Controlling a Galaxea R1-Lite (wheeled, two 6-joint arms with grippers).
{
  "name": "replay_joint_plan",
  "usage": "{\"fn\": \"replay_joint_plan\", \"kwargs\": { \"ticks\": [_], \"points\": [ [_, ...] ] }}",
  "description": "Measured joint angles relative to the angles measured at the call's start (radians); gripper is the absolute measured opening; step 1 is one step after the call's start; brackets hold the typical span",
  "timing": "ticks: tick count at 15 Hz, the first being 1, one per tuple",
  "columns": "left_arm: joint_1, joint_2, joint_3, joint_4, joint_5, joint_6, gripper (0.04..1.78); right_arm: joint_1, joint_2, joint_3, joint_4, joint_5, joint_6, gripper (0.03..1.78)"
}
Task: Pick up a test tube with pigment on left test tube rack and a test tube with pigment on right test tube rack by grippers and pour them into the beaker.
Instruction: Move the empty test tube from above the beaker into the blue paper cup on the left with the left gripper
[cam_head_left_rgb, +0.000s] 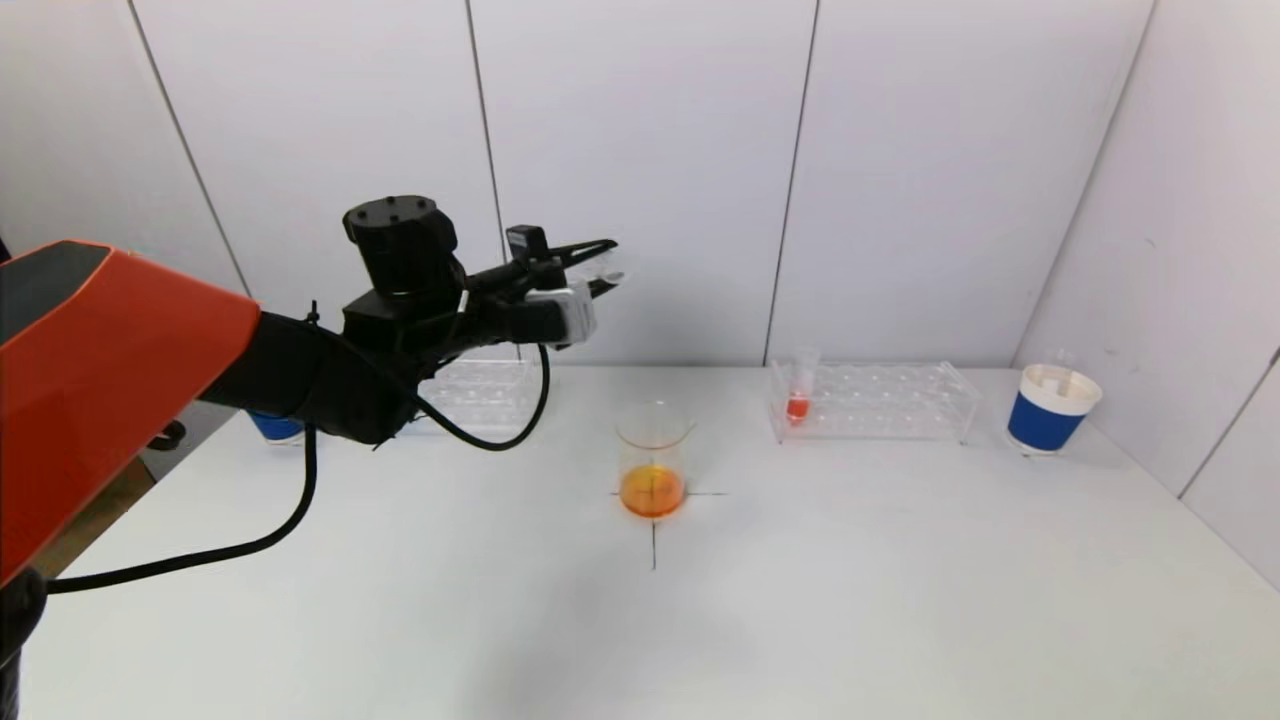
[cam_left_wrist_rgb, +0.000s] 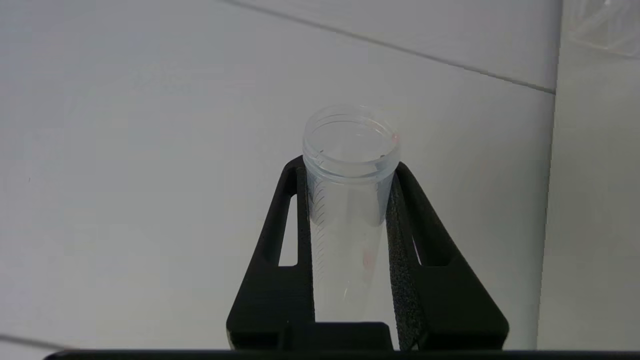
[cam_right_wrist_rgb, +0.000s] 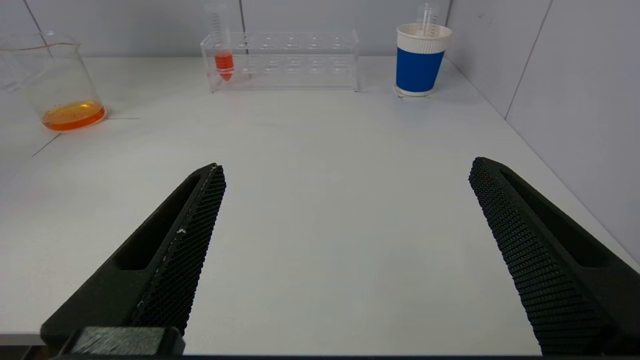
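Overhead, the head view shows the left gripper (cam_head_left_rgb: 597, 270) raised above the white table (cam_head_left_rgb: 850, 600), clamped on an empty clear test tube (cam_head_left_rgb: 603, 277) that lies roughly level, its mouth pointing toward the robot's right. One beaker (cam_head_left_rgb: 653, 459) stands at the table's middle with orange liquid at its bottom. Two clear racks sit near the back wall: the left rack (cam_head_left_rgb: 480, 392) partly behind the arm, and the right rack (cam_head_left_rgb: 872, 400) holding one upright tube of red pigment (cam_head_left_rgb: 798, 388). Two blue-and-white paper cups stand at the outer ends, one (cam_head_left_rgb: 274, 427) left, one (cam_head_left_rgb: 1050, 409) right.

From the left wrist, both fingers (cam_left_wrist_rgb: 280, 250) press the tube's (cam_left_wrist_rgb: 350, 200) sides, its open mouth tilted toward the camera.

From the right wrist, the right gripper (cam_right_wrist_rgb: 345, 185) hangs low over the table with fingers spread wide, holding nothing.
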Motion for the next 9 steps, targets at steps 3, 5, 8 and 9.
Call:
{"fn": "replay_joint_plan", "kwargs": {
  "ticks": [3,5,8,9],
  "points": [
    [-0.001,-0.058,0.032,-0.019,0.224,-0.226,0.44,0.0,0.0,0.0,0.0,0.0,0.0,1.77],
    [0.0,-0.088,0.03,-0.016,0.361,-0.367,0.44,0.0,0.0,0.0,0.0,0.001,0.0,1.77],
    [0.008,-0.126,0.029,-0.009,0.568,-0.489,0.44,0.0,0.0,0.0,0.0,0.0,0.0,1.77],
    [0.01,-0.136,0.029,-0.001,0.643,-0.525,0.44,0.0,0.0,0.0,0.0,0.0,0.0,1.77]
  ]
}}
